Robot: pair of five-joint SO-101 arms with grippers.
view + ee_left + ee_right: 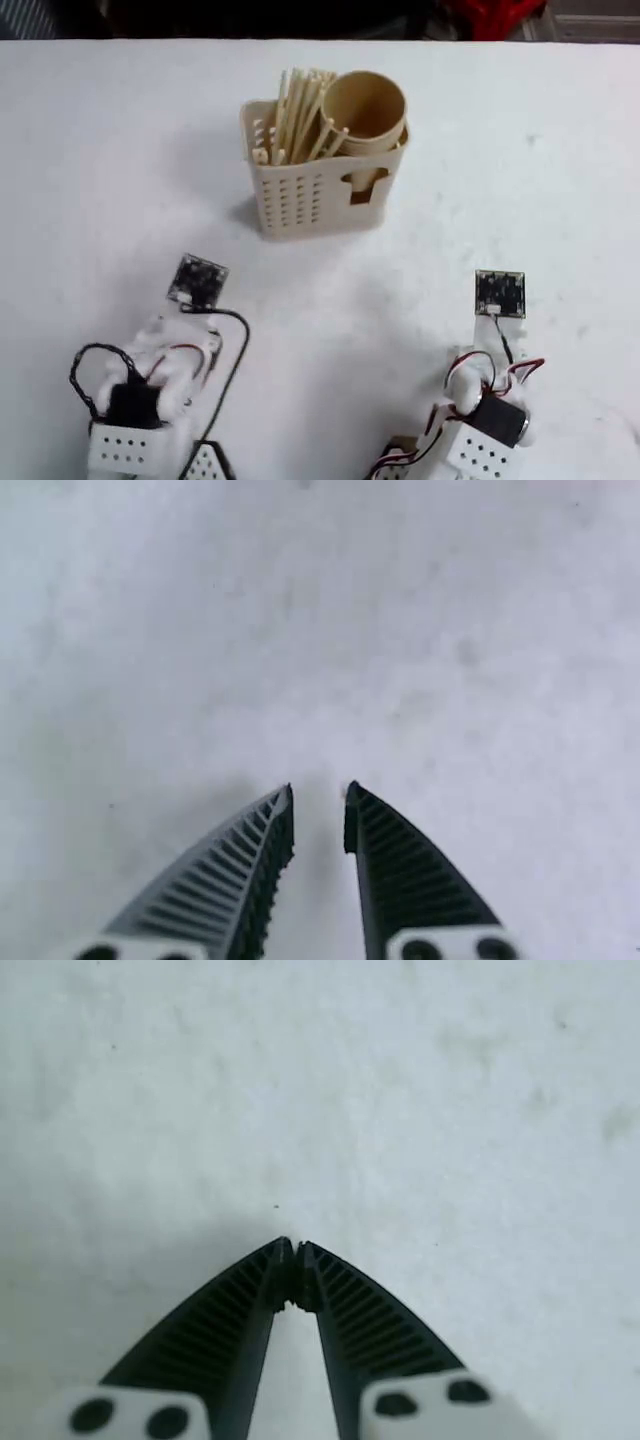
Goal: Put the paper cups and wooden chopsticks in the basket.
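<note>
Left pincer (320,792) — tan cups (366,108), chopsticks (297,112), beige basket (310,200)

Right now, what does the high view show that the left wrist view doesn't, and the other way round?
High view: the basket standing on the table, with the paper cups and wooden chopsticks inside it, plus two arms at the near edge. Left wrist view: the left gripper close up, its ribbed fingers a little apart, holding nothing. Shared: the white table.
</note>
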